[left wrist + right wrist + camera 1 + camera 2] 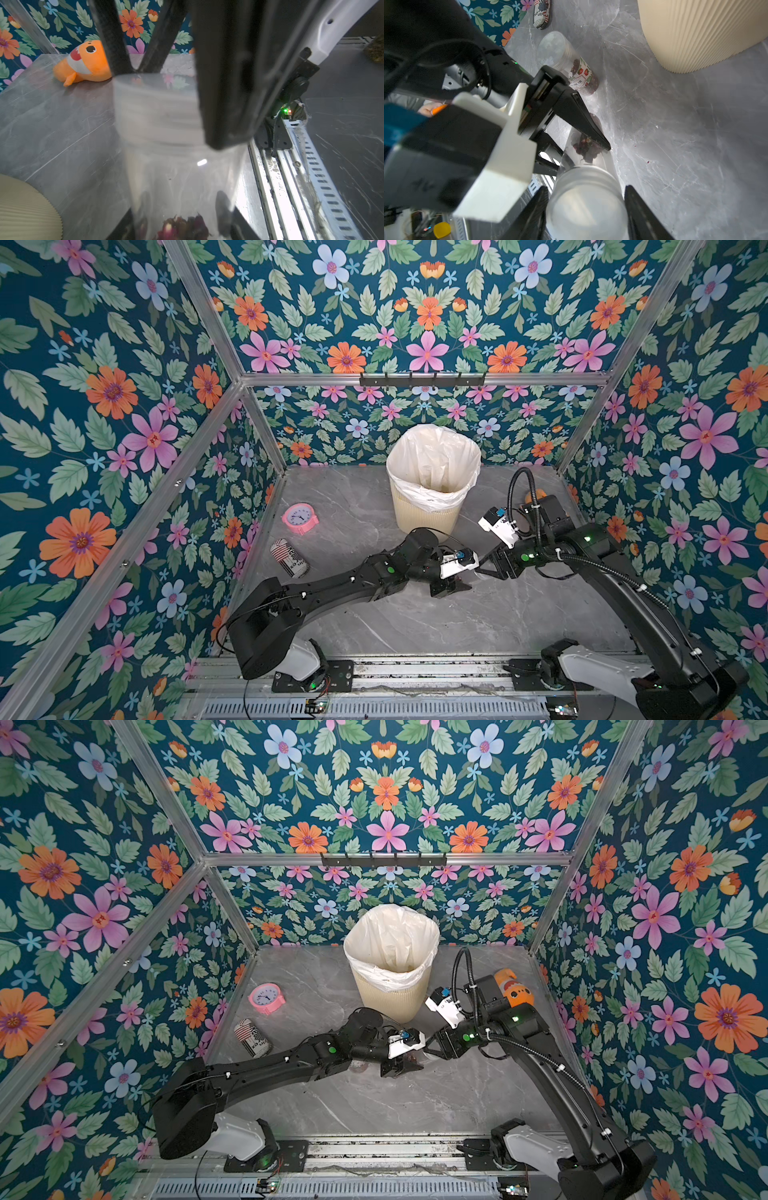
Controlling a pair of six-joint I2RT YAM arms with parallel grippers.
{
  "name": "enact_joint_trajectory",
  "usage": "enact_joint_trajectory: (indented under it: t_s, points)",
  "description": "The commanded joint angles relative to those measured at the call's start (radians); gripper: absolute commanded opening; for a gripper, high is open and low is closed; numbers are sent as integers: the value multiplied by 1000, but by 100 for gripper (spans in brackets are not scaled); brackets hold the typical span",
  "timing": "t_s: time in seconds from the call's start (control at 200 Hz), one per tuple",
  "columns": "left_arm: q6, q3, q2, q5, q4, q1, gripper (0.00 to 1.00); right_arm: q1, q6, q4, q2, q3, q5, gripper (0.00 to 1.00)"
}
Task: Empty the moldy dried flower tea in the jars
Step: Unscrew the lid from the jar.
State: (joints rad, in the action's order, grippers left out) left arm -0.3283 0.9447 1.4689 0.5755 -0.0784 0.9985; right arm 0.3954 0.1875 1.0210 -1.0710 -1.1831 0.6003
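Two grips, one jar (176, 182): left jaws clamp body, right jaws clamp lid (586, 207); loose hold risks jar spinning.

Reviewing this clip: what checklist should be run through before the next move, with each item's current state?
1. Left gripper grips the plain jar: ok.
2. Right gripper shut on its lid: ok.
3. Lid off: not ok, seated on the jar.
4. Dried flower tea inside the plain jar: ok.
5. Waste bin open and lined: ok.
6. Labelled jar emptied: not ok, tea inside, capped.
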Motion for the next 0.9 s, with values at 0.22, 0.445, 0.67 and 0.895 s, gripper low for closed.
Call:
enact_joint_trajectory:
  t_s: [0.22, 0.445, 0.67, 0.895]
  points:
    - [-46, 51, -3, 87, 9, -23, 51, 0, 183, -20, 155, 87, 16, 63]
    - [-35, 31, 5, 34, -53, -23, 50, 0, 26, -3, 69, 25, -14, 79]
    - [7, -44, -14, -201, -212, -21, 50, -3, -202, 6, -34, -72, -58, 82]
    - [41, -114, -22, -382, -392, -13, 50, -12, -425, -36, -142, -140, -108, 75]
